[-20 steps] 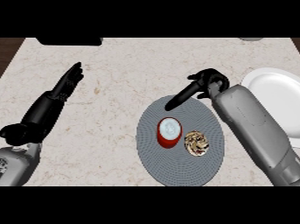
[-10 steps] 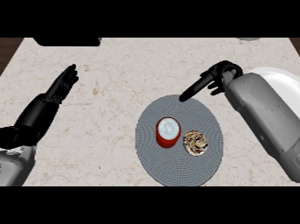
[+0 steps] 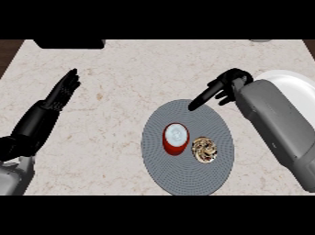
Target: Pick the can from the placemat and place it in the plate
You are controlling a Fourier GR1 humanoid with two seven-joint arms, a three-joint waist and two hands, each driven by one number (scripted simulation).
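- The step in hand appeared to be the reach for the can, with no grasp made yet; this is a judgement from how things lay.
- A red cylindrical can with a pale lid (image 3: 175, 139) stood upright on a round grey woven placemat (image 3: 187, 179), left of the mat's centre.
- A small brown patterned round object (image 3: 205, 150) lay just beside the can, on its right, also on the mat.
- The robot's black right hand (image 3: 222, 88) hovered over the mat's upper right rim, its fingers relaxed and slightly spread, one pointing down and left toward the can, pinching nothing.
- The can sat below and left of that hand, near but apart from it.
- To do the step well, the hand should probably come down toward the can's left or upper side, keeping clear of the brown object, and close around the can's body.
- A round white plate (image 3: 312, 98) lay right of the mat, partly hidden by the grey right forearm.
- The black left hand (image 3: 59, 94) rested open at the view's left, fingers straight, well apart from the mat.
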